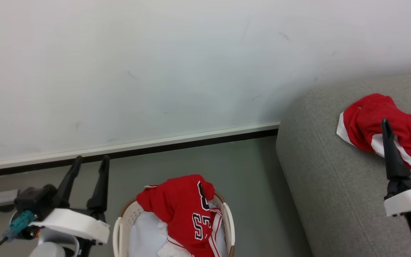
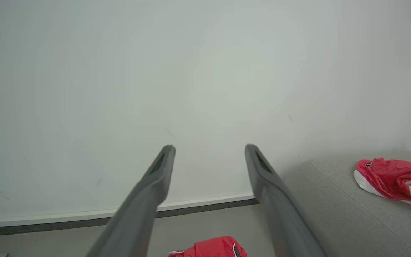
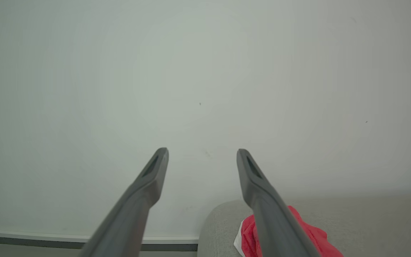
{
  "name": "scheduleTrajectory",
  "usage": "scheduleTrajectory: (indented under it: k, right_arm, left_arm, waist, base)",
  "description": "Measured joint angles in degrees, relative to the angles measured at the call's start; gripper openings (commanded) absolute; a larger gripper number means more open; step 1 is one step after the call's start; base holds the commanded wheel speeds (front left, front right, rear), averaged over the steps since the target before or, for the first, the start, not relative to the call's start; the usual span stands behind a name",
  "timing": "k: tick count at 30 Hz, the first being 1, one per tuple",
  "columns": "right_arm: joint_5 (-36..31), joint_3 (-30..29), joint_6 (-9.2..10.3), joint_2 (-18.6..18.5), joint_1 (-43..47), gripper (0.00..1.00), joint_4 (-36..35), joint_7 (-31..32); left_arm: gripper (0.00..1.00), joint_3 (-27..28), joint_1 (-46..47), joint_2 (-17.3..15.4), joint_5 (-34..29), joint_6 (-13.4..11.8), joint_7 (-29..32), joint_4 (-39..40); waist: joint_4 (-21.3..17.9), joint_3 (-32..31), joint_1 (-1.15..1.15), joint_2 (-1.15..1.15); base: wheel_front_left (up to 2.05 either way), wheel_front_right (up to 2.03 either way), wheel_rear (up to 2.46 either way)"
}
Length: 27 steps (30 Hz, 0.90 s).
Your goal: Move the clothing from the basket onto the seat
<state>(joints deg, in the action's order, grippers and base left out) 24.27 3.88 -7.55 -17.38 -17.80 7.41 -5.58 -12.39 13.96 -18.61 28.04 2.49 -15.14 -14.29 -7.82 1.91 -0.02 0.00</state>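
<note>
wall (image 1: 155, 71) takes up most of the background: plain white, with a white skirting strip (image 1: 191, 137) over a dark line at the bottom. the seat (image 1: 326, 185) is on the right, grey woven sofa with a rounded padded edge, butted up to the wall. grey floor (image 1: 255, 178) runs between the sofa and the robot's left arm.

the basket (image 1: 118, 232) sits on the floor just beside the sofa edge, white perforated plastic with a brown rim band. inside it: a pale cloth lining (image 1: 145, 232) at the bottom, and a red jersey (image 1: 184, 210) heaped on top. the jersey has black-and-white numerals and white trim, and it humps up above the rim on the wall side.

one red piece with white trim (image 1: 369, 125) is already on the seat, crumpled, lying well back from the edge.

left fingers (image 1: 100, 185) are spread wide with nothing between them. they hang over the floor left of the basket, clear of it, tips toward the wall.

right fingers (image 1: 391, 157) are also spread wide and carry nothing. they're over the seat, and from the head camera the red piece sits right behind the tips. can't tell if they touch it.
</note>
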Motion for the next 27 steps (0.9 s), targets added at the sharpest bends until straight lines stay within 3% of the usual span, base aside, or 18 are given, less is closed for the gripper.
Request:
scheduleTrajectory:
  k: [8, 13, 20, 27]
  right_arm:
    - [-2.4, -1.2, 0.0, 7.6, 9.8, 1.0, 1.5, -8.1]
    - [-4.0, -1.0, 0.0, 9.9, 12.4, 1.0, 3.1, -9.2]
    - [-6.9, 0.5, 0.0, 12.0, 13.3, 1.0, 2.8, -9.4]
    - [-7.6, 1.4, 0.0, 12.3, 13.3, 1.0, 2.9, -9.4]
  left_arm:
    - [1.0, 8.0, -5.5, 4.1, -4.6, 0.3, 0.0, -0.3]
    - [1.0, 11.0, -8.2, 6.6, -7.1, 0.8, 0.0, -0.5]
    - [1.0, 14.9, -10.8, 9.8, -11.1, 2.6, 0.0, -0.7]
    - [1.0, 16.4, -10.6, 11.0, -13.5, 4.0, 0.0, -1.2]
  waist:
    - [4.0, -2.3, 0.0, 0.0]
    - [5.1, -2.9, 0.01, 0.0]
    - [5.3, -2.9, 0.01, 0.0]
    - [5.3, -2.8, 0.02, 0.0]
  base:
    - [0.0, 0.0, 0.0]
    - [0.0, 0.0, 0.0]
    - [0.0, 0.0, 0.0]
    - [0.0, 0.0, 0.0]
